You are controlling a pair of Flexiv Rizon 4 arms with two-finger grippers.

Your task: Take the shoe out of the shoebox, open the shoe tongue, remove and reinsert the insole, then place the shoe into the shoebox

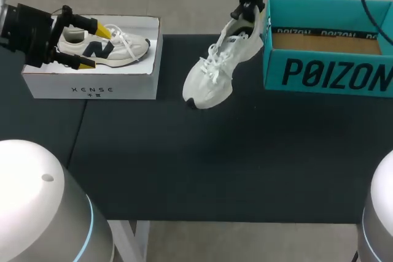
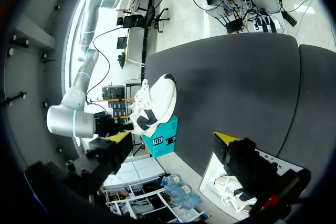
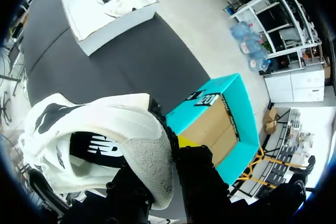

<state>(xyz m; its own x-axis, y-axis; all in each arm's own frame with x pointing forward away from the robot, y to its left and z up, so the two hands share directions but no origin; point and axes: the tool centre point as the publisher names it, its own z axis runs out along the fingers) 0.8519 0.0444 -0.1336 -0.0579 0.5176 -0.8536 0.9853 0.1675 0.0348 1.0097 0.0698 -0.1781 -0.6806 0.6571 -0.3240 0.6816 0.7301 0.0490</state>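
A white sneaker [image 1: 212, 72] hangs toe-down over the dark table, just left of the teal shoebox [image 1: 325, 72]. My right gripper [image 1: 245, 11] is shut on its heel collar. In the right wrist view the heel [image 3: 142, 156] fills the space at the gripper [image 3: 169, 157], with one finger [image 3: 195, 169] outside it and the other hidden inside the shoe. The teal shoebox [image 3: 223, 121] lies ahead, holding nothing but its brown floor. My left gripper [image 1: 93, 47] stands open above a second sneaker [image 1: 113, 46] in a white box [image 1: 92, 84].
In the left wrist view the open left gripper [image 2: 173, 137] faces across the dark table mat [image 2: 236, 82] toward the hanging sneaker [image 2: 155, 103]; the white box [image 2: 220, 182] is under it. The mat's front edge [image 1: 215, 220] runs near my base.
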